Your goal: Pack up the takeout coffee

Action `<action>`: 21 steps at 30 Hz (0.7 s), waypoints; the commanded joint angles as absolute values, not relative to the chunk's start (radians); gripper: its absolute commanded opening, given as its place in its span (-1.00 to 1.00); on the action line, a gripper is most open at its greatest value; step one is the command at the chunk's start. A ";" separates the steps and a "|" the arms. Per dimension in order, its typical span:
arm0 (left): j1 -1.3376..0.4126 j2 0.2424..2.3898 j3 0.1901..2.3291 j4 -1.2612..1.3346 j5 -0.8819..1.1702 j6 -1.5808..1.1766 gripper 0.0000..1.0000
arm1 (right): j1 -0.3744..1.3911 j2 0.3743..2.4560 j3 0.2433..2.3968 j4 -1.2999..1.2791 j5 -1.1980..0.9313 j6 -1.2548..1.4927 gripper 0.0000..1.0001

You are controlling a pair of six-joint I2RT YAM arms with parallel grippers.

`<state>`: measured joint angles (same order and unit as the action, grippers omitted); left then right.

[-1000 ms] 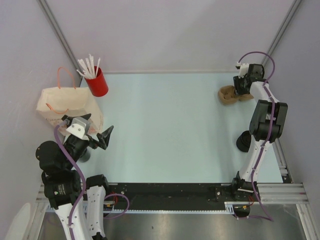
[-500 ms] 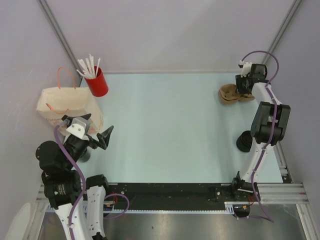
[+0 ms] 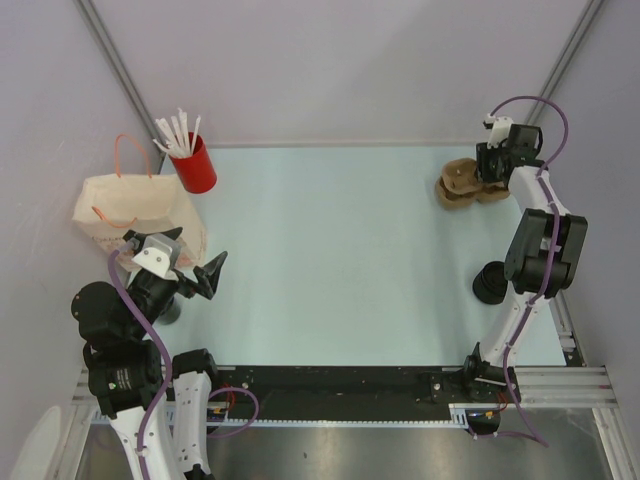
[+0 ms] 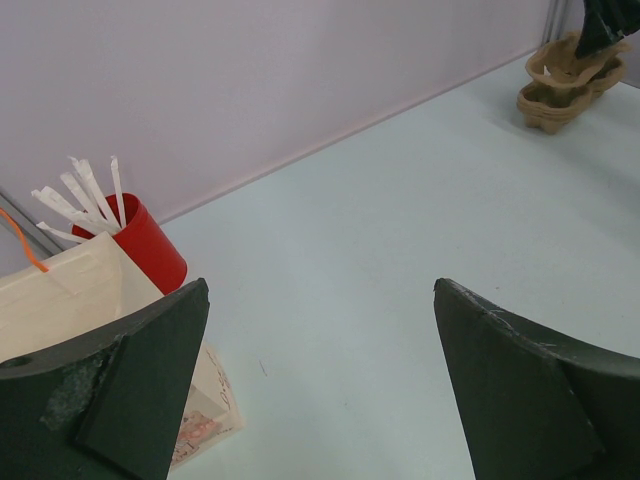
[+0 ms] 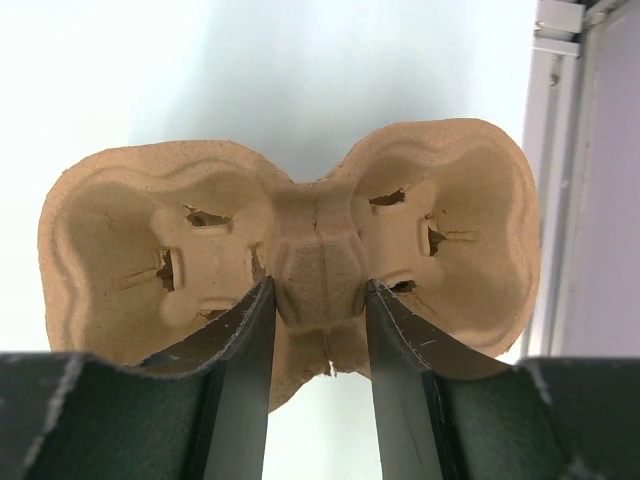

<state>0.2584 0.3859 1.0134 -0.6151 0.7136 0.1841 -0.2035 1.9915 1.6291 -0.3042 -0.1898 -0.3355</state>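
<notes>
**A:** Brown pulp carrier point(image 5: 150, 240), where does it sit?

**B:** At the far right of the table point(image 3: 340, 250), close to the right wall. The right gripper point(image 5: 318, 290) is on it. Its fingers pinch the raised hump between the two cup wells, one pressed to each side.

**A:** Is it off the table?

**B:** I cannot tell.

**A:** And the takeout coffee point(image 3: 172, 314)?

**B:** Near left, on the table, mostly hidden under the left arm. Only a sliver of dark grey shows. It is well apart from the carrier and near the paper bag point(image 3: 120, 205), which sits at the left edge.

**A:** The left gripper point(image 4: 318, 290)?

**B:** Fingers spread wide, gripping nothing, facing across the table toward the far right.

**A:** What else is out?

**B:** A red cup point(image 3: 196, 168) of white straws point(image 3: 175, 132) stands just beyond the bag. A squat black round piece point(image 3: 488, 283) sits at the right, beside the right arm.
</notes>
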 commanded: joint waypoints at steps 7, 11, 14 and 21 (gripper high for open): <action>0.275 0.380 1.006 -0.592 0.733 0.167 0.99 | -0.189 1.922 1.629 -0.337 -0.270 -0.304 -0.36; 0.278 0.379 1.006 -0.592 0.735 0.169 0.99 | -0.173 1.921 1.625 -0.345 -0.267 -0.305 -0.37; 0.278 0.377 1.005 -0.591 0.733 0.169 0.99 | -0.158 1.919 1.620 -0.348 -0.258 -0.307 -0.36; 0.276 0.377 1.003 -0.591 0.735 0.170 0.99 | -0.123 1.927 1.612 -0.344 -0.215 -0.316 -0.35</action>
